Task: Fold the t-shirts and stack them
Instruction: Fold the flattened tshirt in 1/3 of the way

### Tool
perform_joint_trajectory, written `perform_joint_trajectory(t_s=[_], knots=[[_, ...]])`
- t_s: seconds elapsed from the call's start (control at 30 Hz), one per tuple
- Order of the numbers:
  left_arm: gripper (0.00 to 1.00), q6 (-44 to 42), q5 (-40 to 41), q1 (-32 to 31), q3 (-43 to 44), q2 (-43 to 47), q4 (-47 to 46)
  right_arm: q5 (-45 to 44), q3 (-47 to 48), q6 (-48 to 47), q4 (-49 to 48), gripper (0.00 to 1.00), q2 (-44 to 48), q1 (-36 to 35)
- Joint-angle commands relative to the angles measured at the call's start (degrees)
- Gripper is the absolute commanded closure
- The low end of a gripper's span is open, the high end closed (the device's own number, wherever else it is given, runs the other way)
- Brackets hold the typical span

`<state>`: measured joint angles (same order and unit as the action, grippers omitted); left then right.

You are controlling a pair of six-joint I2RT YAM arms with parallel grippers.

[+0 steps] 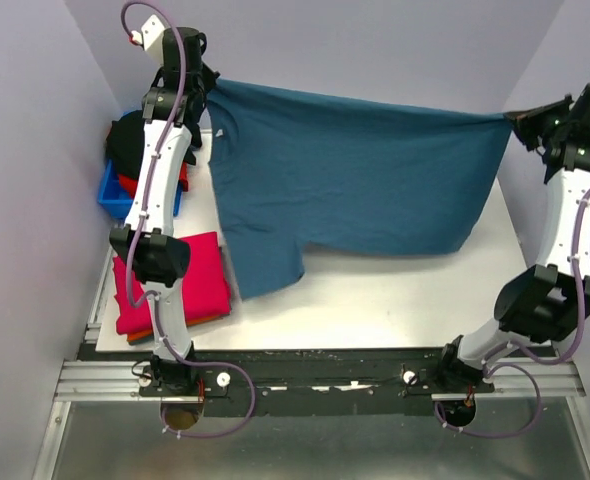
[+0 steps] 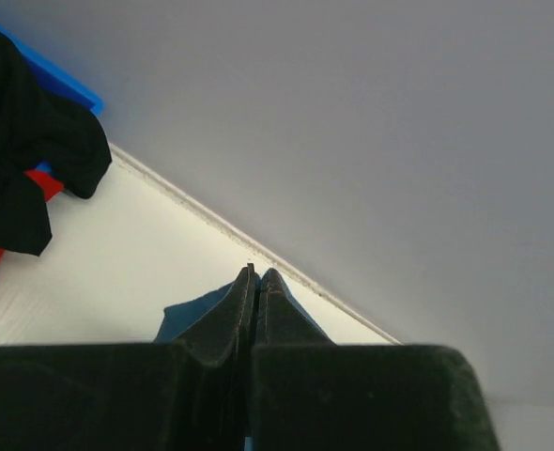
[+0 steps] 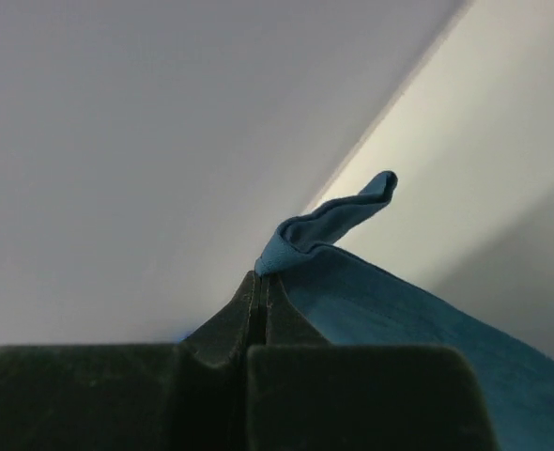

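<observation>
**A:** Where is the teal shirt?

**B:** It is stretched across the far half of the table. The left jaws are clamped on its far-left corner and the right jaws on its far-right corner. Both pairs are pressed together on the cloth.

**A:** Which way does it lie from them?

**B:** Toward the near side. The held edge runs left to right, and the body hangs down from it. A longer flap at the near left ends just beside the folded pink shirt.

**A:** Which arm is nearer?

**B:** Neither, since each holds its own corner. I'd say laying it flat needs both to move together and stay level. The pink shirt and the blue bin are on the left arm's side.
</observation>
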<state>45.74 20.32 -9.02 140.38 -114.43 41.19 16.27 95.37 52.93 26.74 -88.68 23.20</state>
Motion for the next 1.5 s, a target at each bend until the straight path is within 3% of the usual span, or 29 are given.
perform_joint_trajectory(t_s=[0.0, 0.13, 0.23, 0.43, 0.6, 0.7, 1.13, 1.47], knots=[[1.0, 2.2, -3.8, 2.3, 6.3, 1.4, -6.5, 3.7, 15.3, -0.6, 0.1, 0.99, -3.6, 0.5], [1.0, 2.6, -3.9, 2.9, 1.4, 4.3, -10.9, 6.9, 22.2, 0.3, 1.5, 0.99, -8.4, 0.9], [1.0, 3.0, -5.2, 3.7, -3.2, 6.1, -12.3, 7.3, 21.4, 0.5, 1.2, 0.99, -9.6, 1.1], [1.0, 4.0, -12.0, 3.7, -31.7, 12.7, -23.2, 9.3, 6.0, 0.6, -5.0, 0.99, -9.0, 1.8], [1.0, 5.5, -10.7, 3.7, -57.6, 21.2, -30.7, 8.6, -8.1, -1.5, -7.8, 0.99, -8.5, 2.2], [1.0, 4.8, -7.9, 3.8, -68.3, 25.6, -32.2, 7.3, -16.0, -2.6, -8.5, 0.99, -7.6, 2.6], [1.0, 5.0, -13.5, 1.5, -93.5, 34.8, -35.8, -4.6, -46.9, -2.6, -7.8, 0.99, 6.1, 7.3], [1.0, 4.5, -12.6, -1.5, -101.3, 46.0, -32.6, -10.2, -52.3, -5.5, -6.1, 0.99, 14.2, 10.8]])
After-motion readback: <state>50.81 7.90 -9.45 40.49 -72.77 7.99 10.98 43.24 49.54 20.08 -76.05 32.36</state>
